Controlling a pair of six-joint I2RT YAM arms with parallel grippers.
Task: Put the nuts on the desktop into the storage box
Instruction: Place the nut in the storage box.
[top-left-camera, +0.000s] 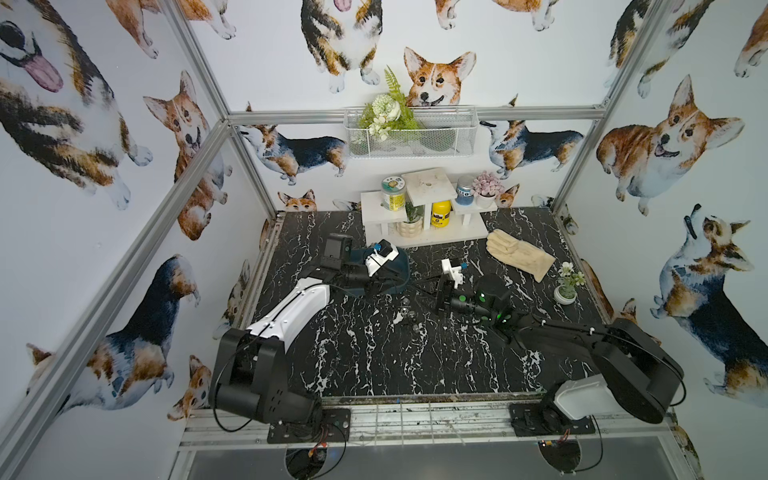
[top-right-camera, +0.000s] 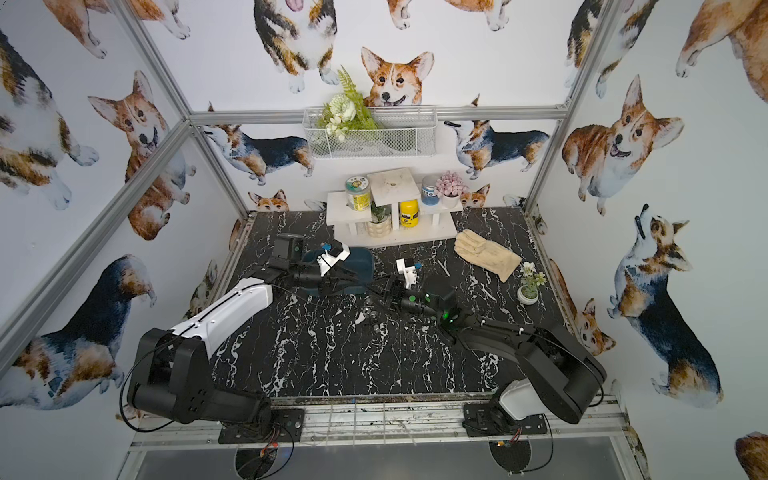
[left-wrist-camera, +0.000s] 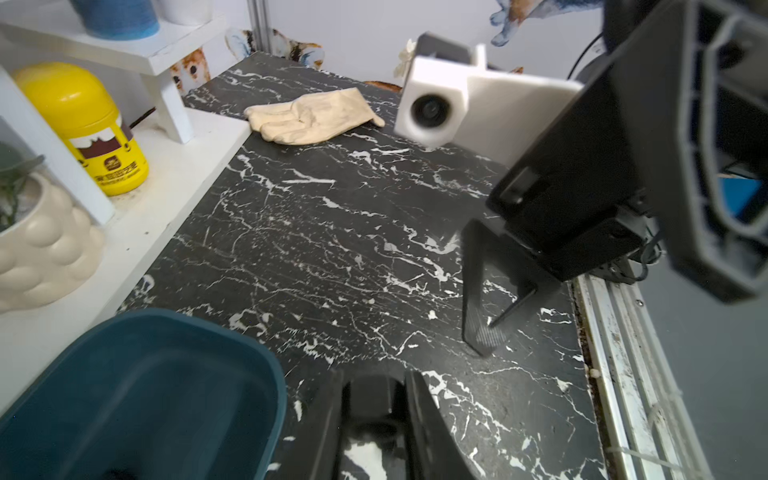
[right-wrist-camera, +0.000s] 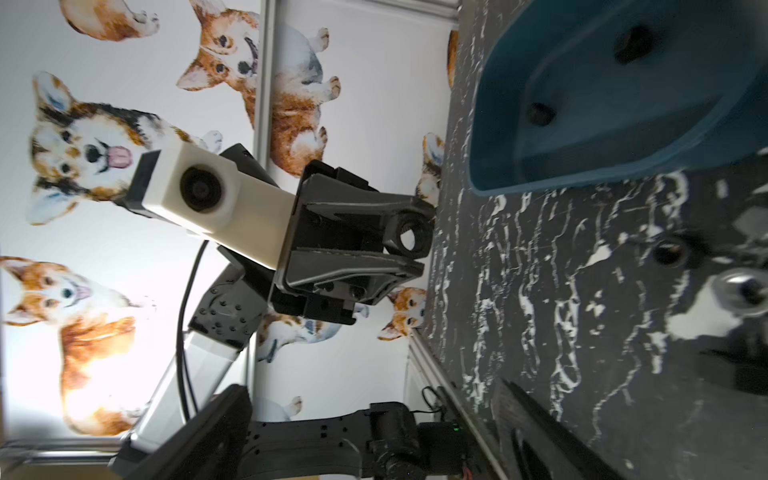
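Our left claw (right-wrist-camera: 413, 243) is clamped on a black nut (right-wrist-camera: 409, 240) by the very tips. In its own wrist view it hangs over the bare surface (left-wrist-camera: 353, 249) just beside the box (left-wrist-camera: 145, 395), not above it. If we let go here, or the thin pinch slips, the nut lands on dark veined stone, where a black piece is hard to find again. The box already holds two other nuts (right-wrist-camera: 540, 114). Our right claw (top-left-camera: 441, 296) stands wide apart and low, near the loose nuts (top-left-camera: 409, 314) left on the surface. A careless descent there could flick them away. The two arms are also close together, so crossing paths could knock the held nut free or shove the box.
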